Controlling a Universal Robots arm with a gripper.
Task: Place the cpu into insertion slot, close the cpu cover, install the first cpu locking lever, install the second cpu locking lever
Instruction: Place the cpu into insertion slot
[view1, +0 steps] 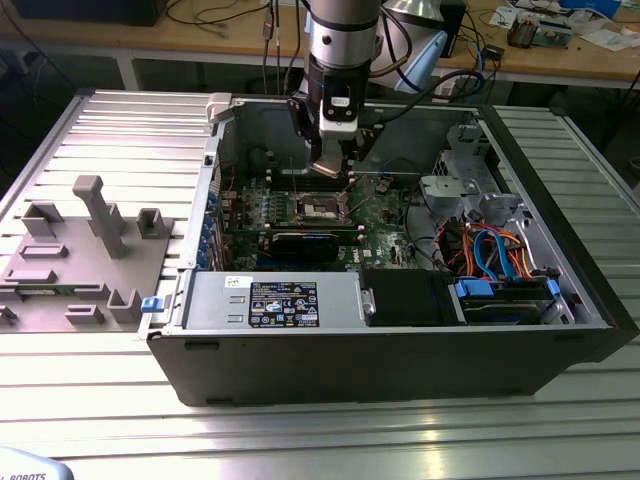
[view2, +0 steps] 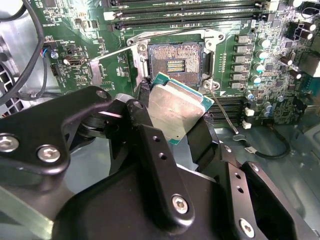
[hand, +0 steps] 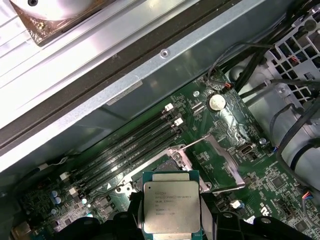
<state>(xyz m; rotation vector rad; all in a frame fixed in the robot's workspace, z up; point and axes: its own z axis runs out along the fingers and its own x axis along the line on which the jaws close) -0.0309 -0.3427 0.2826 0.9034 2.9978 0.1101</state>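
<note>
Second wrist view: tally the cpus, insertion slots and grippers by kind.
cpu: 1
insertion slot: 1
gripper: 1, shut on the cpu
Total: 3

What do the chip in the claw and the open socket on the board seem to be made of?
The cpu: brushed grey metal lid, likely, on a green laminate edge. The insertion slot: dark plastic bed with coppery contacts, shiny steel-looking rim.

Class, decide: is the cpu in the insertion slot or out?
Out: the gripper holds the cpu clear of the insertion slot, whose contacts lie bare.
</note>
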